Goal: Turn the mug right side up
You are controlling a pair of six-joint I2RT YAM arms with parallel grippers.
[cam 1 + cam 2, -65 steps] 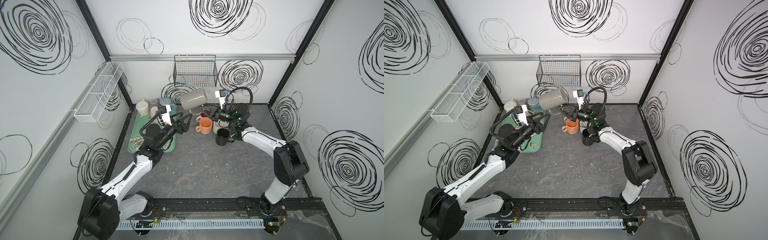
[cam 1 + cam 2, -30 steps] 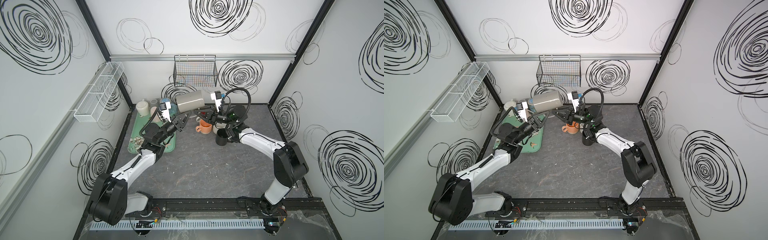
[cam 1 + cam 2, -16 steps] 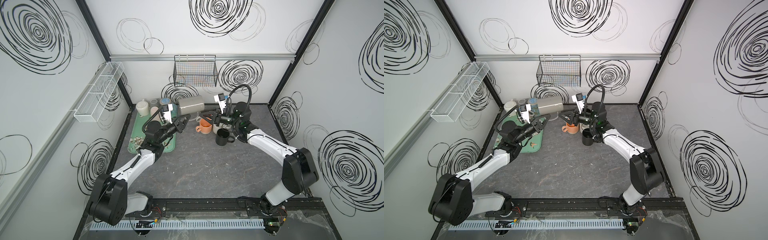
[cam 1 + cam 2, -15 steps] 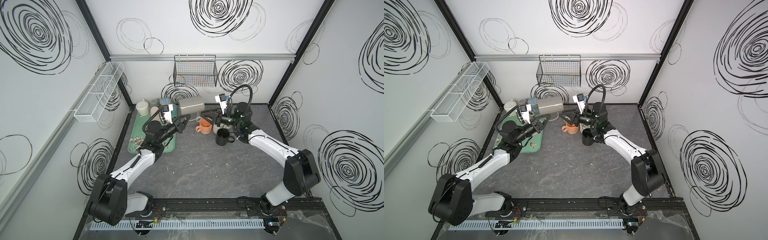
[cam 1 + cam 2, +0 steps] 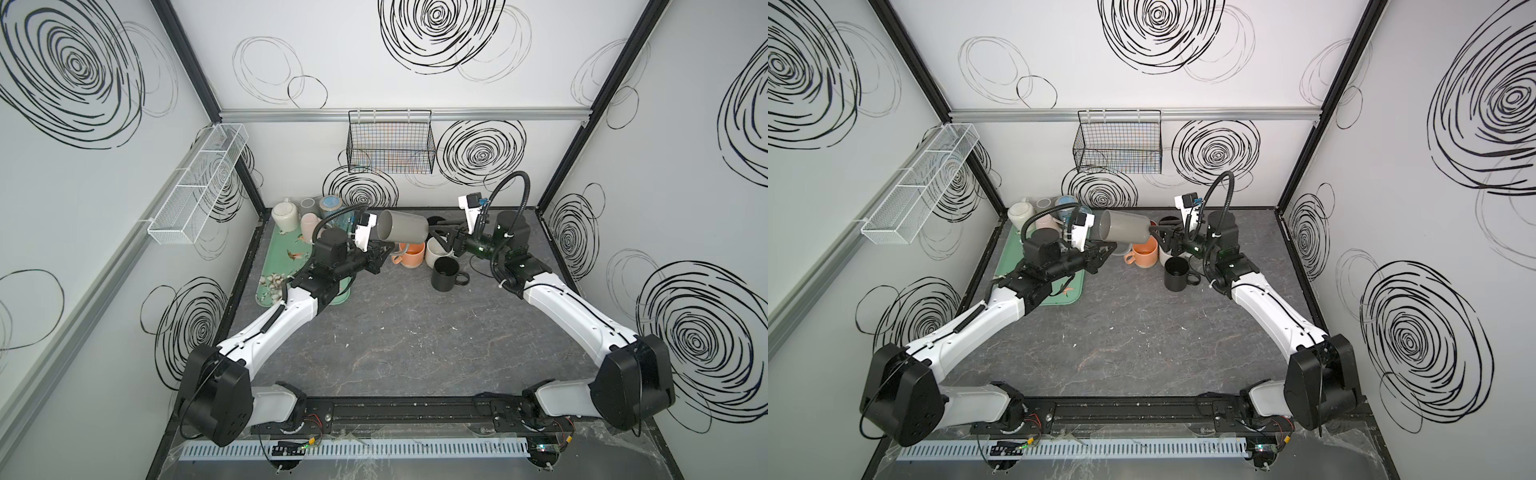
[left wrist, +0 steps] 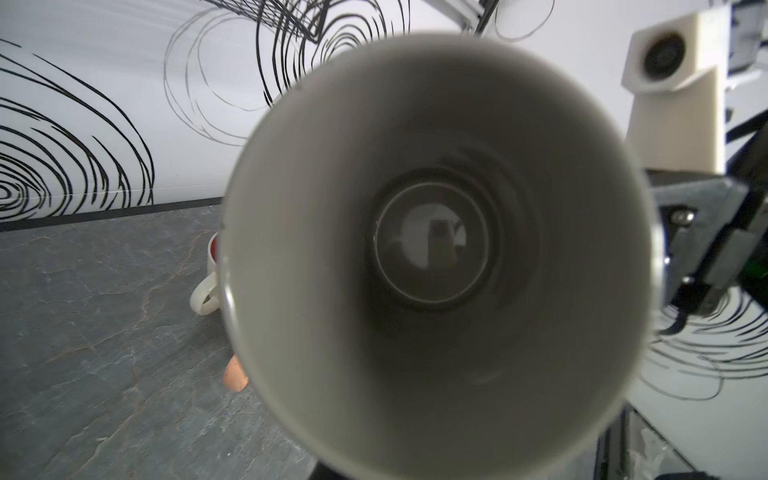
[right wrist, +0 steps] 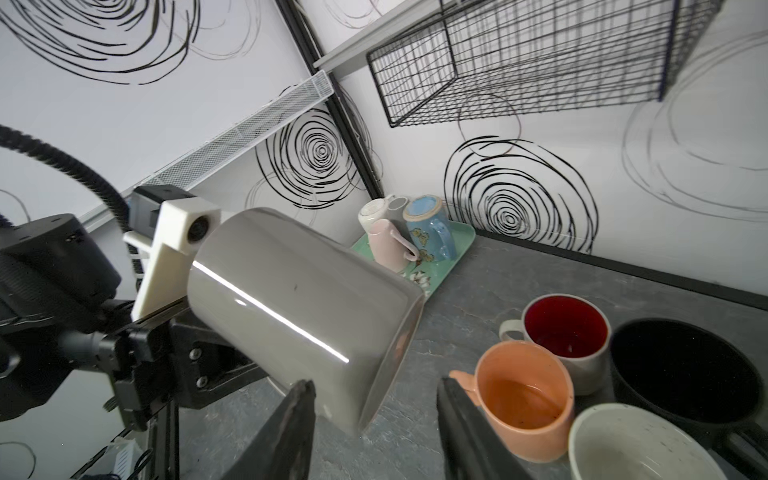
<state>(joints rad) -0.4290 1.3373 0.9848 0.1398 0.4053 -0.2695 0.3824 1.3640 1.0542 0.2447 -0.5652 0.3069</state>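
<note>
Grey mug (image 5: 402, 226) hangs sideways, apparently pinched from beneath by the left gripper (image 5: 382, 254). Right gripper (image 5: 444, 237), jaws spread, sits at its 3 o'clock in both top views.

2 white arms (image 5: 270, 328), black joints (image 5: 216, 399), ribbed black cables (image 7: 54, 156), white camera mounts (image 7: 174, 249).

The mug (image 5: 401, 226) hangs on its side above the table (image 5: 395, 332), between the tray (image 5: 282, 257) at back left and the standing cups (image 5: 411, 254) on its right. Other cups (image 5: 286, 216) stand on the tray's far end.
</note>
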